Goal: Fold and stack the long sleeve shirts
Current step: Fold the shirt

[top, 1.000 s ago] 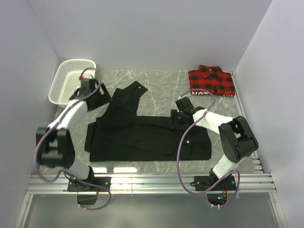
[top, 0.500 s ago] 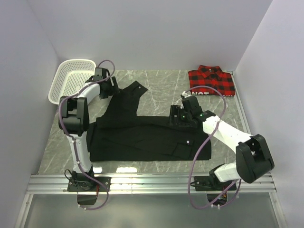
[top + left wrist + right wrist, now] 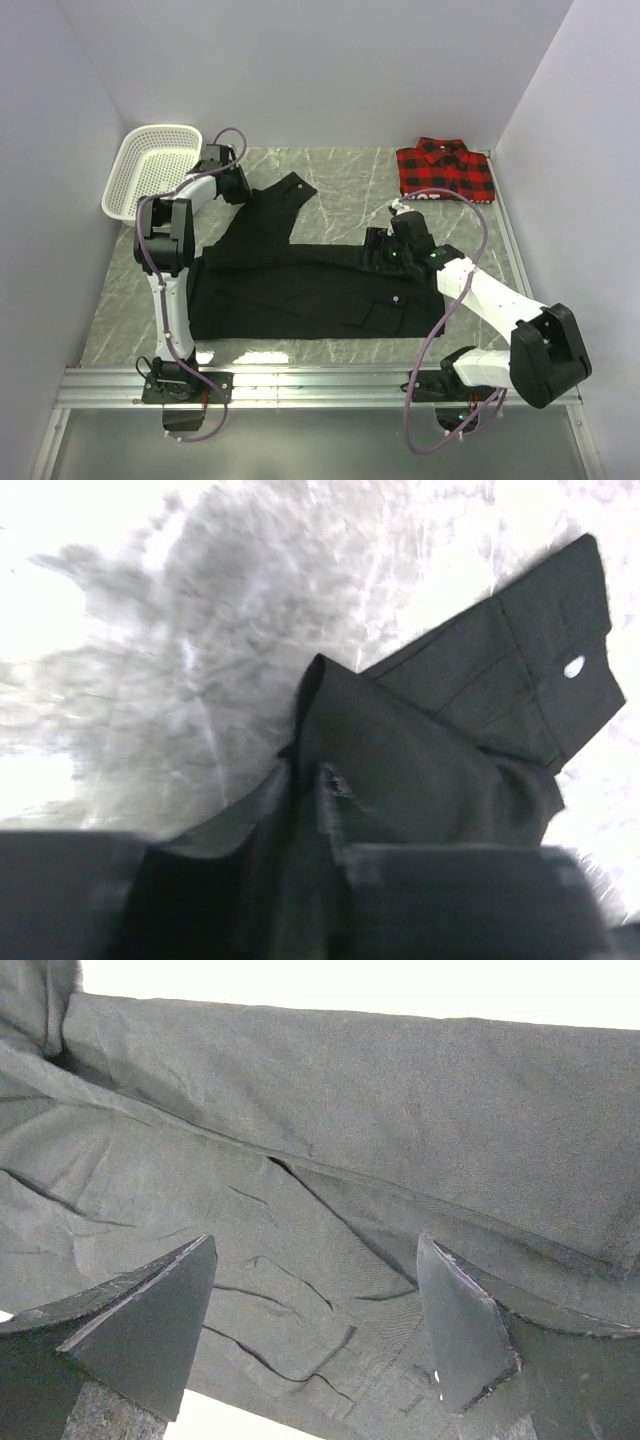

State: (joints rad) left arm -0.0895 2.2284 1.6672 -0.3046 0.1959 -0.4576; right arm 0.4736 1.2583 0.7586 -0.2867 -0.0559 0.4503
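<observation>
Top external view showed the plaid shirt (image 3: pixel 447 170) lying folded at the far right corner of the table (image 3: pixel 345 185), so I judged that half of the job done. The black shirt (image 3: pixel 300 290) lay spread across the middle, its body doubled into a long band, one sleeve (image 3: pixel 275 200) running up and to the right, away from the basket (image 3: pixel 160 130) at far left. It looked only part folded, and the stacking was not yet done. The left claw (image 3: pixel 241 189) sat on the sleeve just beside the basket, its fingers pinched together on a ridge of black cloth. The right claw (image 3: pixel 375 252) hung over the band's far right edge, fingers apart, holding nothing. Bare table lay between the sleeve and the plaid shirt, good room for swinging cloth; the basket and the wall (image 3: pixel 60 120) crowded the left claw.
</observation>
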